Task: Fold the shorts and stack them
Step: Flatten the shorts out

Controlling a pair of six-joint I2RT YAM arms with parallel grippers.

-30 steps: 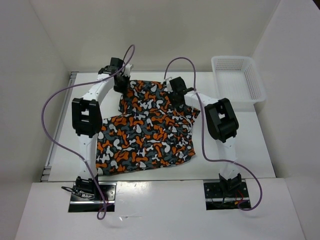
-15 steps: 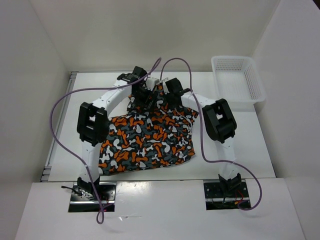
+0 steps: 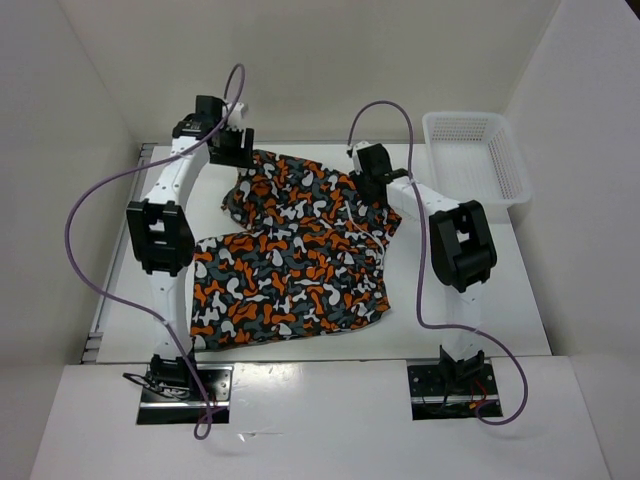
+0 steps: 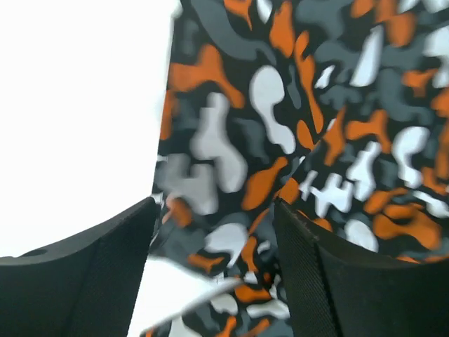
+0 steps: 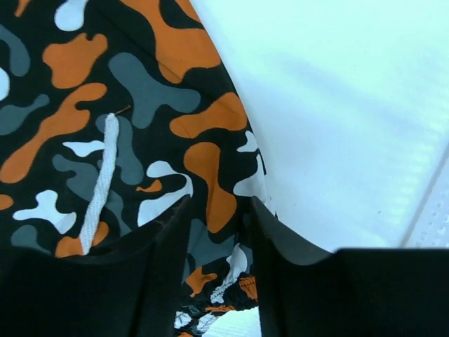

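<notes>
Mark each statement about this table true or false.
1. The shorts lie spread on the table. True.
2. The basket holds folded shorts. False: it is empty.
3. The left hand is open over the shorts. True.
4. The right hand hovers over the basket. False: it is at the far right edge of the shorts.
5. The basket sits at the table's far left corner. False: it sits at the far right.

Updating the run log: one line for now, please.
left pincer: open, above shorts | right pincer: open, at shorts edge | shorts: on table
</notes>
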